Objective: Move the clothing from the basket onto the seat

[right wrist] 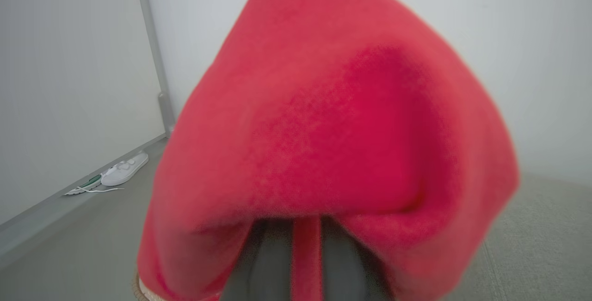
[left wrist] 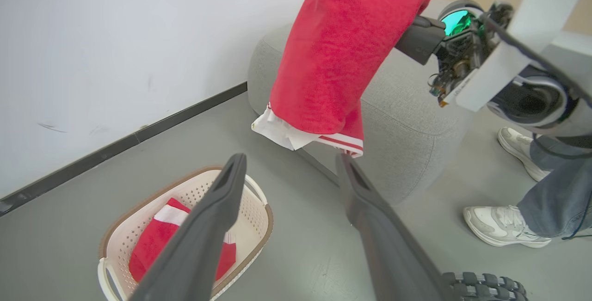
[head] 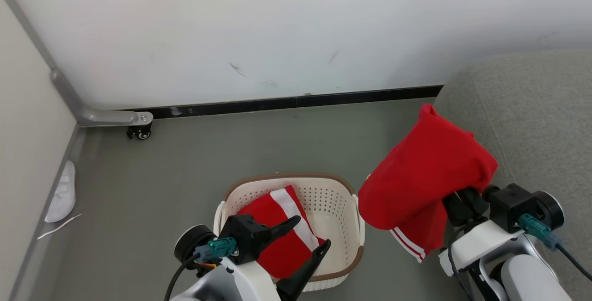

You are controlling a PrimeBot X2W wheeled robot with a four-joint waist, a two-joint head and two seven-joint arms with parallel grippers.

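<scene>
The seat (head: 532,107) lies just right of the right gripper (head: 462,204), the basket (head: 342,190) below the fully spread, empty left gripper (head: 311,231) holds the banded garment (head: 277,231), and the striped garment (head: 425,176), judged soft, light and limp, hangs from the closed right gripper, best pinched at a fold.
</scene>
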